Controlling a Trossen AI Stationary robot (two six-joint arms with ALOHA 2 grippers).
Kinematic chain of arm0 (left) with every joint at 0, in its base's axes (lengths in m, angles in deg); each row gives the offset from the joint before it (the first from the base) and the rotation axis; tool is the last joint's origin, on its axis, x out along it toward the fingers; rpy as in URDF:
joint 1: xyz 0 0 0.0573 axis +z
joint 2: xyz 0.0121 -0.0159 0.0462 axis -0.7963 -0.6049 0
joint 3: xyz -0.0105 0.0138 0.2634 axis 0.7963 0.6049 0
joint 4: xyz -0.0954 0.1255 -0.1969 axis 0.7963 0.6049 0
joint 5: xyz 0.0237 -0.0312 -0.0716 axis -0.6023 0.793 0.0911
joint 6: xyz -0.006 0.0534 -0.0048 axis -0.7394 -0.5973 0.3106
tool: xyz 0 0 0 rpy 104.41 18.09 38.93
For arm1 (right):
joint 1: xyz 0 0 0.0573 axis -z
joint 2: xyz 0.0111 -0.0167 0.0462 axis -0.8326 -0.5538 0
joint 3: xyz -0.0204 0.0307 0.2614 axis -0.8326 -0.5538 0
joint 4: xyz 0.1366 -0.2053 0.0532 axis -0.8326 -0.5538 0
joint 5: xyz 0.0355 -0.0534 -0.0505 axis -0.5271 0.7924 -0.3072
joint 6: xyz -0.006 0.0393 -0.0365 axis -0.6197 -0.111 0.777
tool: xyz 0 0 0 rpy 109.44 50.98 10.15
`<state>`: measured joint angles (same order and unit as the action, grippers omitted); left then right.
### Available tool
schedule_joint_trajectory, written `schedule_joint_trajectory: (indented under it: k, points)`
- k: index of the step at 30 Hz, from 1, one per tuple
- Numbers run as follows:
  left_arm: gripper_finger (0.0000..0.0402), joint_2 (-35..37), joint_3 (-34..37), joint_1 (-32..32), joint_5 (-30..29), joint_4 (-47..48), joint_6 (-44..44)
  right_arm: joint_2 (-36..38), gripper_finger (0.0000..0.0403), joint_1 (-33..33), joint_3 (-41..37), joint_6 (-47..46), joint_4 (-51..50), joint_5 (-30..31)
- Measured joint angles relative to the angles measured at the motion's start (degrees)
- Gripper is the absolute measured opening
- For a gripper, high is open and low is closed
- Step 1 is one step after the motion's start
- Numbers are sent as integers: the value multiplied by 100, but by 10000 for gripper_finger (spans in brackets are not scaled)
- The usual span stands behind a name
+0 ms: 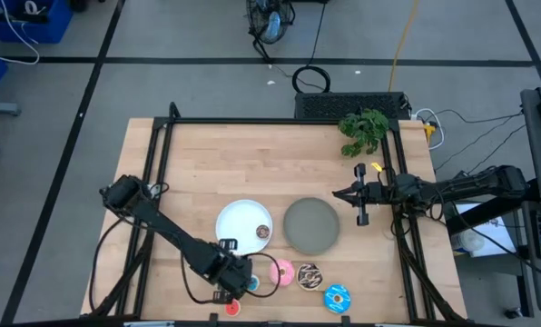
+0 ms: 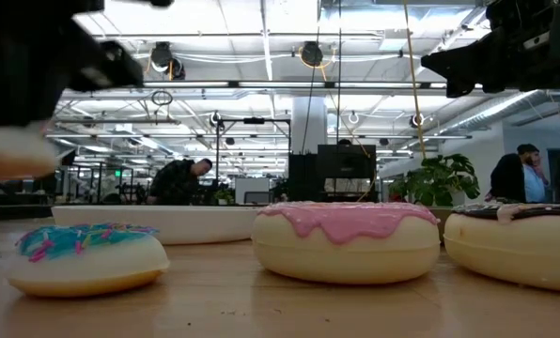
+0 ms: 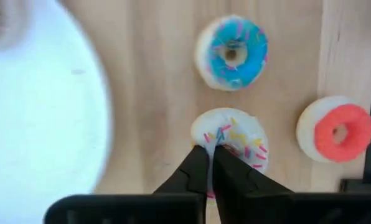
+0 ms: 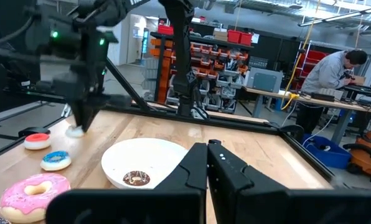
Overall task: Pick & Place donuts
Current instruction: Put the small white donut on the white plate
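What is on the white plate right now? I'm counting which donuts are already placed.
One tiny brown donut lies on the white plate, near its right edge. The rest of the plate shows bare, though the left arm covers a small part of its lower rim.

Bright overhead ceiling lights; the white plate blurs at close range.

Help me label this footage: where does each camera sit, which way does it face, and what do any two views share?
High view: overhead, straight down on the table; both arms show.
Low view: tabletop height, facing the room; pink donut close, arms overhead.
Left wrist view: looks down past the left gripper, shut on the white donut.
Right wrist view: across the table past the shut right gripper.
Shared: the white plate shows from overhead and at.
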<state>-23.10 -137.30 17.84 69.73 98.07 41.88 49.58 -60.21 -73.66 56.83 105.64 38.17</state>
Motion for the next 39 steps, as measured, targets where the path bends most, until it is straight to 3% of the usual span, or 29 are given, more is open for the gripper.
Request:
schedule_joint_trajectory:
  k: [10,16,25,32,39]
  points:
    - [8,992,-246,668,-680,1707,-148,-12,0,0,2,-44,-82,0]
    - [26,1199,-244,1372,-878,1778,-762,-12,0,0,0,-44,-84,0]
    - [8,1081,913,2357,-430,136,-1724,-14,0,-2,0,-9,-111,0]
    - [38,1015,1779,2814,-10,-464,-1673,-12,0,-2,0,30,-108,9]
    - [52,1017,2223,2865,228,-1121,-1573,-14,0,0,0,106,-89,22]
